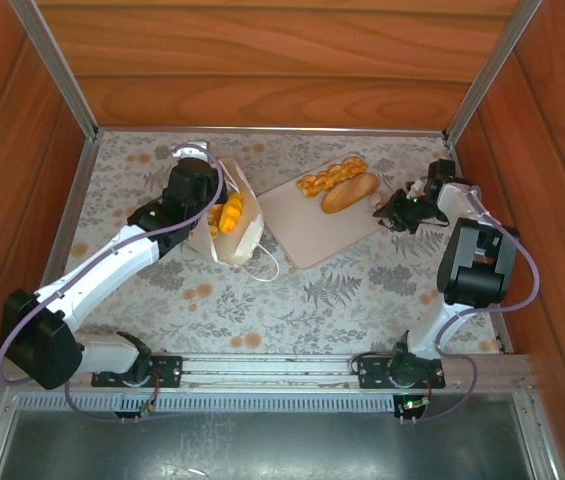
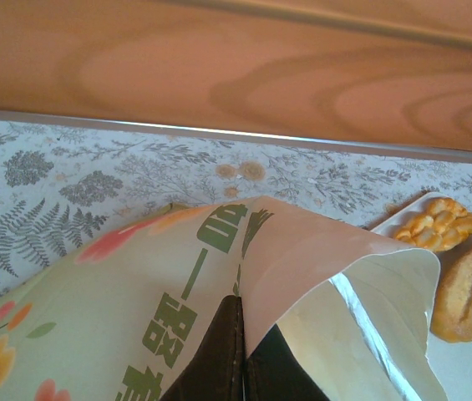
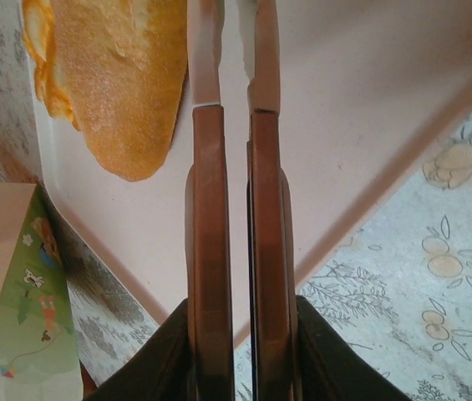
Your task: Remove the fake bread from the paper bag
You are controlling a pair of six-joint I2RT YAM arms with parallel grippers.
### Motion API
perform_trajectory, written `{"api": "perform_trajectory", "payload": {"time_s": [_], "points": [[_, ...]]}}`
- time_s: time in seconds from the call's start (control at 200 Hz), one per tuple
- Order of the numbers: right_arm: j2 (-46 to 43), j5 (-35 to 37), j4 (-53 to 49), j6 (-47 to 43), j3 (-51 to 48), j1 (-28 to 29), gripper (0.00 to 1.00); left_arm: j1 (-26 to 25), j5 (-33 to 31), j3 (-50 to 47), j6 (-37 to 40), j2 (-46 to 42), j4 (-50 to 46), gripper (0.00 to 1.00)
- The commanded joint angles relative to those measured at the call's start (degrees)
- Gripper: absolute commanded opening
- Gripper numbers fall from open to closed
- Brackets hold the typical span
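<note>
Left gripper, jaws pinched shut on the paper bag at 10 o'clock, yellow pastry inside; right gripper, jaws almost touching and empty, hovers over the tray beside the long bun at 1 o'clock.

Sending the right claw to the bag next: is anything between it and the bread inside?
Nothing blocks it outright. The right claw hangs over the tray; the long bun lies just beside the straight line to the orange pastries in the paper bag. The left claw pinches the bag's edge.
</note>
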Motion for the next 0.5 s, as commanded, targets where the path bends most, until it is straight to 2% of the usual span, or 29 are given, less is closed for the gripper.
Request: {"api": "perform_trajectory", "payload": {"time_s": [0.0, 0.19, 0.495], "points": [[-4.39, -2.90, 0.43, 0.84, -3.55, 0.90, 0.30, 0.38, -0.18, -0.83, -0.50, -1.45, 1.89, 0.00], [-10.10, -2.90, 0.90, 1.24, -8.38, 2.07, 0.30, 0.32, -0.21, -0.75, -0.61, -1.42, 1.93, 0.00], [-12.45, -3.81, 2.81, 3.05, -11.27, 5.58, 0.30, 0.37, -0.06, -1.08, -0.65, -1.85, 1.91, 0.00]]}}
